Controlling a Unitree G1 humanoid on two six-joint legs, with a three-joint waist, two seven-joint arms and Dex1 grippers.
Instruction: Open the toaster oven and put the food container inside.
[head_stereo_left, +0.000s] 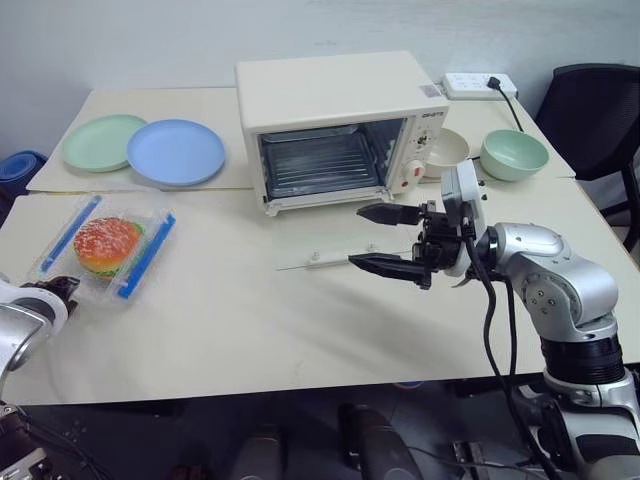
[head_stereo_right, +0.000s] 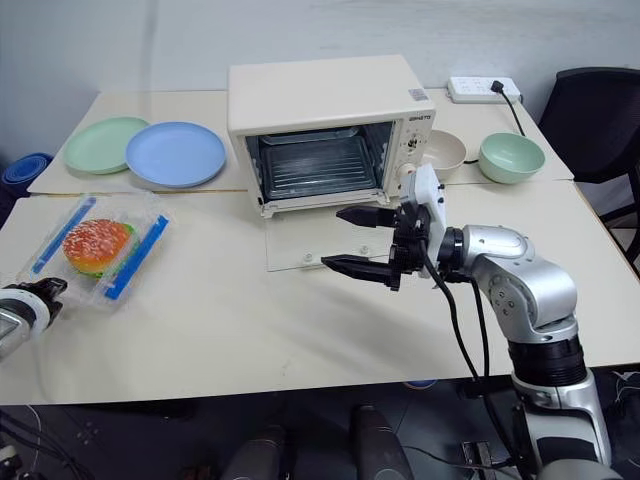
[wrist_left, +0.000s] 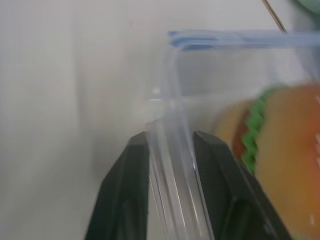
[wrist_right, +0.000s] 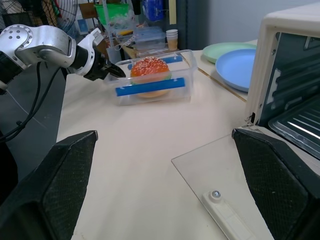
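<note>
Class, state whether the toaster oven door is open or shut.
Open: the toaster oven glass door lies flat on the table, rack exposed.

Lab-like room, plain tables (head_stereo_left: 250, 330), office chair (head_stereo_left: 598, 115), cluttered shelves (wrist_right: 135, 25)

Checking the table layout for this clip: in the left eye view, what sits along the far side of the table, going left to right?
Green plate → blue plate → toaster oven, door open → cream bowl → green bowl.

Head pair overhead, wrist views close
</note>
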